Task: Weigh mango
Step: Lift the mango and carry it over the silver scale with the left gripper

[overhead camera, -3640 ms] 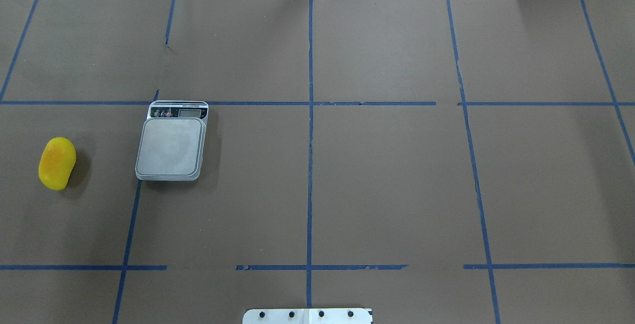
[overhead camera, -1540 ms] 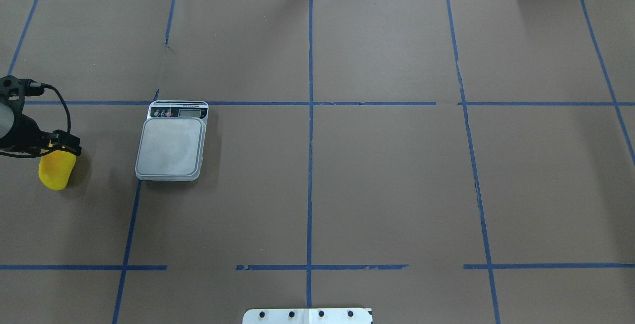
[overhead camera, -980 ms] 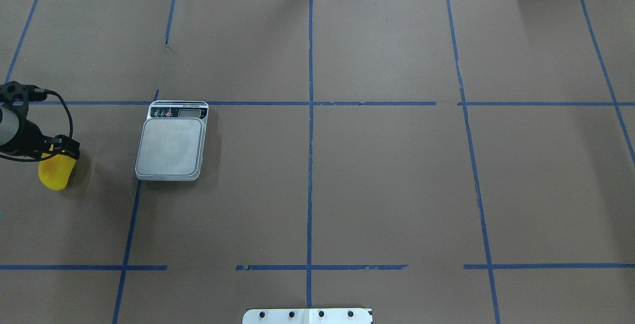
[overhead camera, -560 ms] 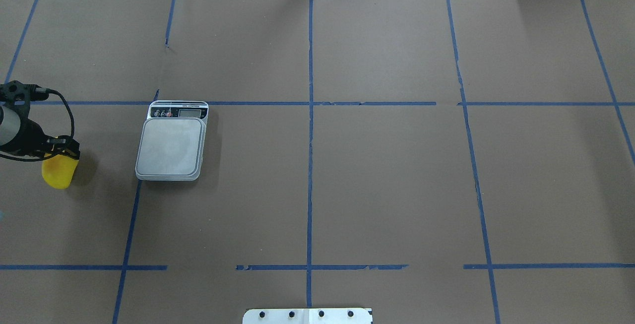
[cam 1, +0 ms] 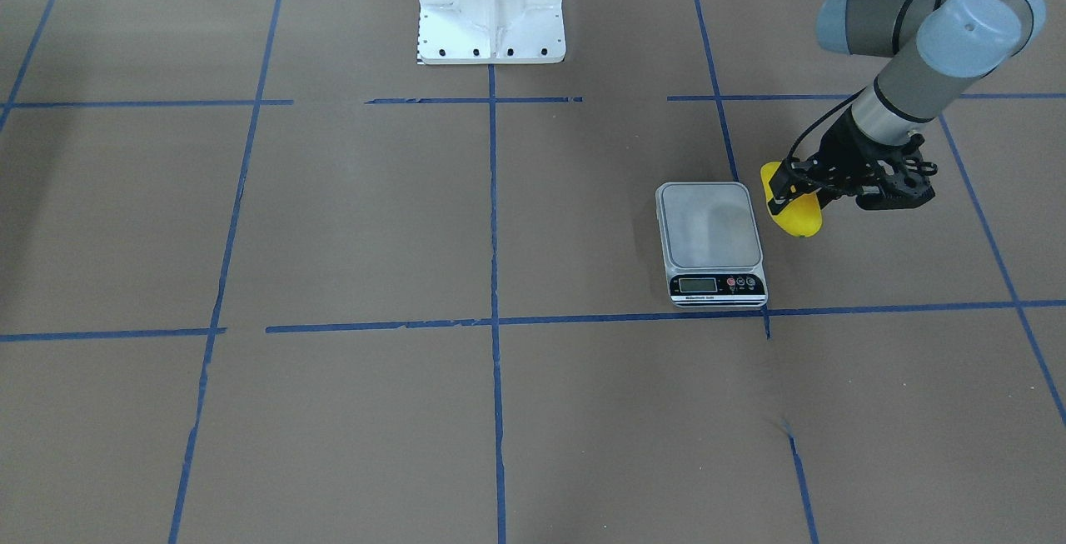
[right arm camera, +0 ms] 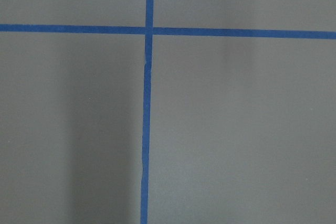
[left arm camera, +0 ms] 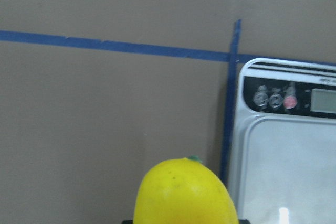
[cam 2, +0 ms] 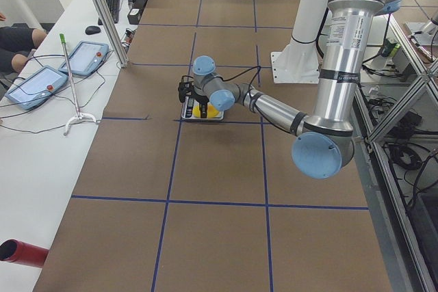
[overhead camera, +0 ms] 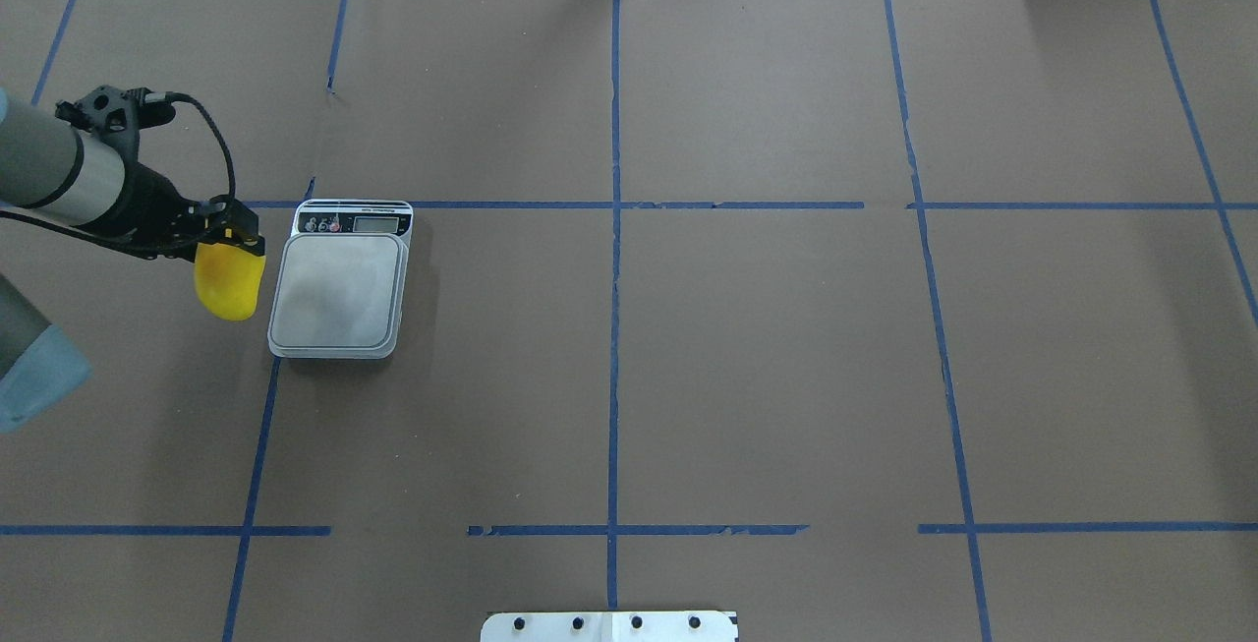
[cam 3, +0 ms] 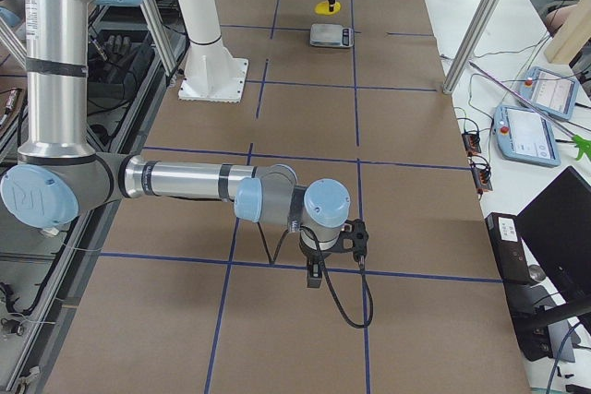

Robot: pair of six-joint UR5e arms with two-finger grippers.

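Note:
The mango (overhead camera: 228,286) is bright yellow and hangs in my left gripper (overhead camera: 229,239), which is shut on its upper end and holds it above the table. It is just left of the scale (overhead camera: 339,290), level with the silver platform. The front-facing view shows the mango (cam 1: 795,212) beside the scale (cam 1: 710,227) and the gripper (cam 1: 801,187) above it. The left wrist view shows the mango's tip (left arm camera: 184,192) and the scale's buttons (left arm camera: 275,98). My right gripper (cam 3: 314,272) shows only in the exterior right view, low over bare table, and I cannot tell its state.
Brown paper with a blue tape grid (overhead camera: 614,229) covers the table. The white robot base (cam 1: 491,2) stands at the robot's edge. Teach pendants (cam 2: 41,80) and cables lie on the white side table beyond the far edge.
My left gripper closed on the mango, lifted it off the table and carried it right, from the far left to just beside the scale.

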